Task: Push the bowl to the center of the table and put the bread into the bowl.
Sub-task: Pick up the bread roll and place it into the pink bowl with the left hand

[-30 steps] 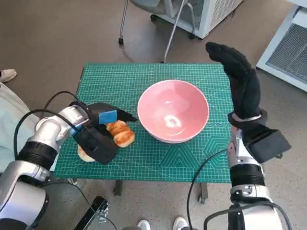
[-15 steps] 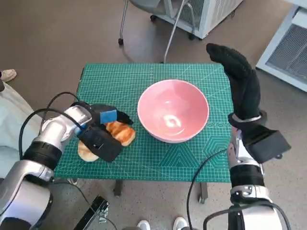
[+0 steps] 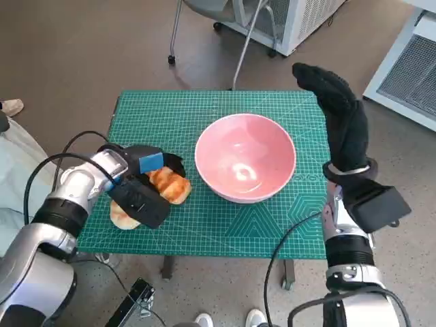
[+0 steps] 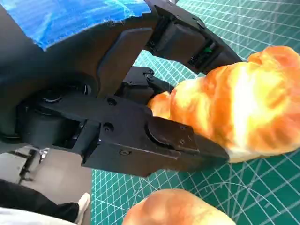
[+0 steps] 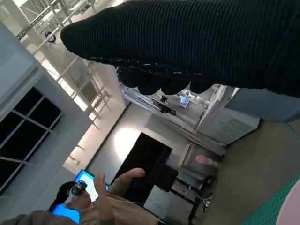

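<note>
The pink bowl (image 3: pixel 245 167) stands empty a little right of the middle of the green mat (image 3: pixel 177 112). To its left lies a golden croissant (image 3: pixel 171 184) (image 4: pixel 234 105). My left hand (image 3: pixel 142 185), blue tape on its back, wraps round it: the fingers (image 4: pixel 187 37) curl over its far side and the thumb (image 4: pixel 173 138) presses its near side. The croissant still lies on the mat. A second, paler bread (image 3: pixel 120 216) (image 4: pixel 178 208) lies by the table's left front edge. My gloved right hand (image 3: pixel 340 112) is raised flat beside the bowl's right rim, holding nothing.
The table's edges are close on all sides of the mat. Chair legs (image 3: pixel 204 41) and a white cabinet (image 3: pixel 300 20) stand behind the table, another white unit (image 3: pixel 409 68) to the right. Shoes (image 3: pixel 10 105) show at the left. A person (image 5: pixel 93 201) sits in the right wrist view.
The left hand's fingers, one of them pointing toward the bowl a second ago, have curled in round the croissant. The bowl and the right hand have not moved.
</note>
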Available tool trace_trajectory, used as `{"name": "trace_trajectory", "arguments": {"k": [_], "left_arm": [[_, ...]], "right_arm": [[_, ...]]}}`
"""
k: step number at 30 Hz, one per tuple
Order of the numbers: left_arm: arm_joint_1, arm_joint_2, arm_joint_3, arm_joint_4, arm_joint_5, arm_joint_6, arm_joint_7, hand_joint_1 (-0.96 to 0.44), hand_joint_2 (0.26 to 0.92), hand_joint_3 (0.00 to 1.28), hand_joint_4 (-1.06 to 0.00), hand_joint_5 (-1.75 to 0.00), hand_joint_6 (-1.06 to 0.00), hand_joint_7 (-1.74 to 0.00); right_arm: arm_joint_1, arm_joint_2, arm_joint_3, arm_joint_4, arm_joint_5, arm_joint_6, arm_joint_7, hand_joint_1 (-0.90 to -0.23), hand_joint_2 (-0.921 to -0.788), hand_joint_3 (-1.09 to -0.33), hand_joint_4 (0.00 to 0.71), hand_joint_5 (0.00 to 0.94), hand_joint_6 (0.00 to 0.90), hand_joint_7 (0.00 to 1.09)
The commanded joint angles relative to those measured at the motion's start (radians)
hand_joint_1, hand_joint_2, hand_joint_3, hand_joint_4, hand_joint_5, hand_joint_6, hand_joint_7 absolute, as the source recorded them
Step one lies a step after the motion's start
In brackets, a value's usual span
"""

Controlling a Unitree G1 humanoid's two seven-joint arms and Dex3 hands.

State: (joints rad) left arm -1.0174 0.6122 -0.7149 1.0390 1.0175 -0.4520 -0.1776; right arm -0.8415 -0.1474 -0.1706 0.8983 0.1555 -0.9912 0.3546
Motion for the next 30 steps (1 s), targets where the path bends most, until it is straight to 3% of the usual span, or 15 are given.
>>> {"name": "trace_trajectory", "arguments": {"k": [1,11,20,30], "left_arm": [[-0.024,0.008,0.038,0.010,-0.061,-0.019,-0.057,0.00,0.921,0.15,-0.54,-1.35,-0.58,-1.18],[-0.124,0.089,0.217,-0.106,-0.237,-0.002,-0.184,0.00,0.920,0.12,-0.56,-1.32,-0.63,-1.15],[-0.177,0.152,0.364,-0.306,-0.304,0.075,-0.167,0.00,0.914,0.11,-0.55,-1.24,-0.69,-1.18],[-0.213,0.121,0.416,-0.413,-0.307,0.114,-0.088,0.00,0.918,0.10,-0.51,-1.30,-0.74,-1.09]], "right_arm": [[0.030,0.009,0.003,-0.001,0.007,0.016,-0.003,-0.538,-0.921,-0.706,0.434,0.017,0.064,0.84],[0.034,0.007,0.003,-0.011,0.013,0.024,0.001,-0.531,-0.921,-0.708,0.433,0.016,0.063,0.85],[0.037,0.004,0.003,-0.028,0.017,0.029,0.005,-0.527,-0.921,-0.710,0.433,0.016,0.062,0.85],[0.035,0.001,0.000,-0.028,0.022,0.033,0.011,-0.528,-0.921,-0.710,0.434,0.016,0.062,0.85]]}}
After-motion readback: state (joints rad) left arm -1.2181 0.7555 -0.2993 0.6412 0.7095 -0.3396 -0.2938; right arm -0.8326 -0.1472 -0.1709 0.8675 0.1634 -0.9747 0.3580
